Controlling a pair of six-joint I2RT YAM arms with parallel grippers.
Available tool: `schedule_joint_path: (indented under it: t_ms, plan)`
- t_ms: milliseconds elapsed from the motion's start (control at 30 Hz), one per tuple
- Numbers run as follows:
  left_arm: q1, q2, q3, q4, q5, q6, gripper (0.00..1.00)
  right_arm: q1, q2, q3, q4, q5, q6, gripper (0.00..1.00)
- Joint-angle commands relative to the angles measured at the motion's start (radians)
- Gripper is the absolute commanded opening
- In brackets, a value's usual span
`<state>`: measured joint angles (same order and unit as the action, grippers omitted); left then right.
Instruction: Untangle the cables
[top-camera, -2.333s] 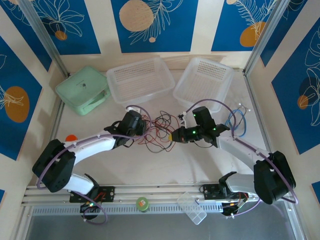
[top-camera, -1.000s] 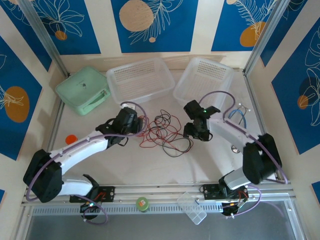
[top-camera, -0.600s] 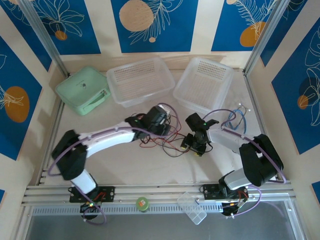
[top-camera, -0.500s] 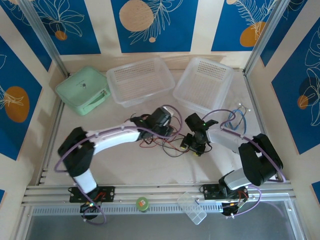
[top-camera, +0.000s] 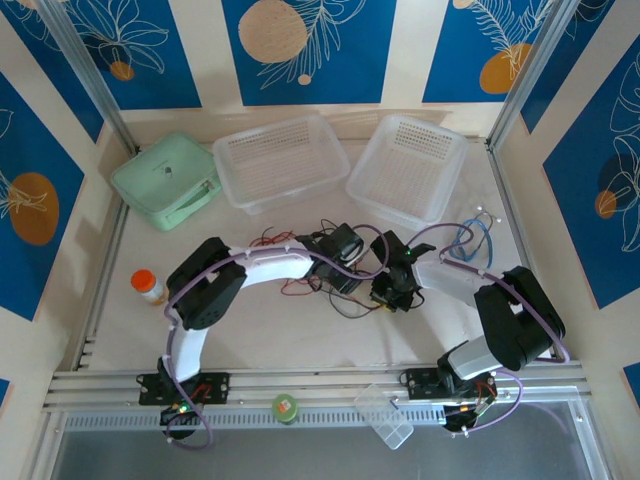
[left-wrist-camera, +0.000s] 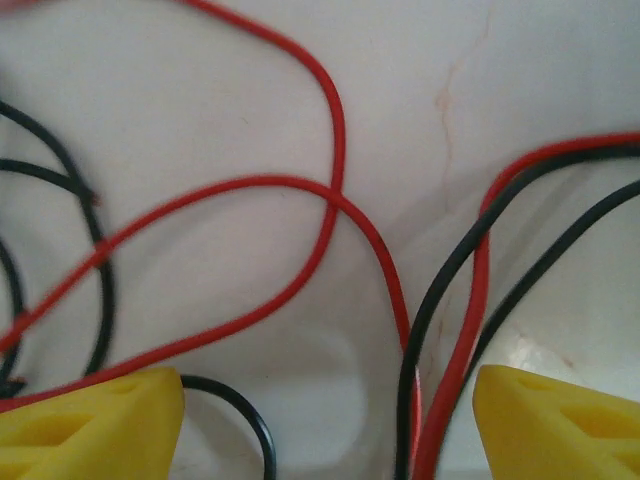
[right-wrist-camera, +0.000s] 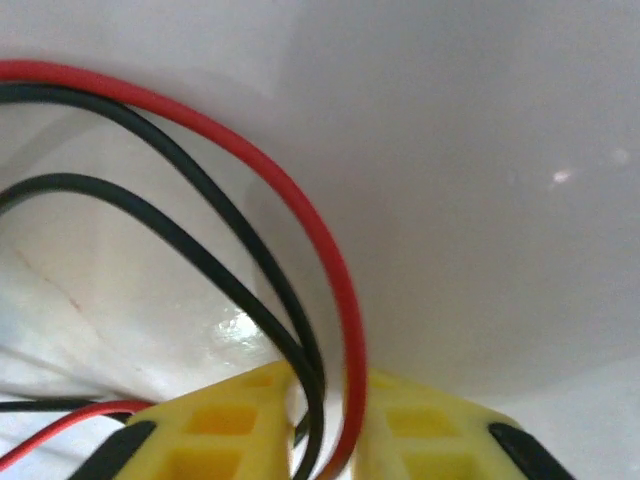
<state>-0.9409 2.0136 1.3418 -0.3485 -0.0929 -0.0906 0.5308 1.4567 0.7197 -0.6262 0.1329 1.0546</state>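
Right at the middle of the table (top-camera: 250, 330) lie the cables (top-camera: 345, 300), a loose tangle of thin red and black strands that spreads between the two arms. From the left wrist, the cables (left-wrist-camera: 335, 130) loop over one another on the pale surface: one red strand crosses itself, and a red and two black strands run side by side down the right part. The left gripper (left-wrist-camera: 325, 430) is spread wide, its yellow fingertips (left-wrist-camera: 90, 420) well apart with several strands lying between them and none pinched. From above, the left gripper (top-camera: 352, 272) sits low over the tangle, and the right gripper (top-camera: 385, 295) is just beside it to the right. From the right wrist, the right gripper (right-wrist-camera: 325, 430) is clamped on the cables (right-wrist-camera: 250, 160): one red and at least one black strand pass down into the narrow gap between its yellow fingers (right-wrist-camera: 230, 425). Behind the tangle stand two clear baskets (top-camera: 280, 160), with a green case (top-camera: 165, 180) to their left. A blue coiled cable (top-camera: 470, 238) lies near the right edge, and a small bottle (top-camera: 148, 286) with an orange cap stands toward the left edge.
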Motion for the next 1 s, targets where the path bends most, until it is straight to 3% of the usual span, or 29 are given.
schedule_joint_path:
  t_ms: [0, 133, 300, 367, 567, 767, 833, 967]
  plan:
    - [-0.004, 0.050, 0.025, -0.076, 0.004, 0.043, 0.76, 0.008, 0.007, 0.005, -0.021, 0.048, -0.045, 0.09]
    - [0.000, 0.087, 0.028, -0.099, -0.144, 0.010, 0.64, 0.009, 0.005, 0.060, -0.054, 0.076, -0.158, 0.00]
    - [0.038, 0.075, -0.018, -0.097, -0.320, -0.094, 0.30, 0.016, 0.027, 0.138, -0.084, 0.074, -0.376, 0.00]
    - [0.065, 0.042, -0.063, -0.078, -0.351, -0.140, 0.24, 0.028, 0.037, 0.167, -0.094, 0.080, -0.462, 0.00]
    - [0.150, -0.086, -0.210, -0.040, -0.408, -0.256, 0.22, 0.106, 0.094, 0.256, -0.163, 0.217, -0.669, 0.00]
    - [0.197, -0.176, -0.298, -0.023, -0.414, -0.283, 0.22, 0.127, 0.201, 0.334, -0.232, 0.438, -0.712, 0.00]
    - [0.200, -0.195, -0.313, -0.016, -0.407, -0.283, 0.23, 0.127, 0.224, 0.350, -0.240, 0.498, -0.701, 0.08]
    - [0.201, -0.215, -0.322, -0.004, -0.378, -0.280, 0.23, 0.130, 0.240, 0.372, -0.226, 0.549, -0.648, 0.39]
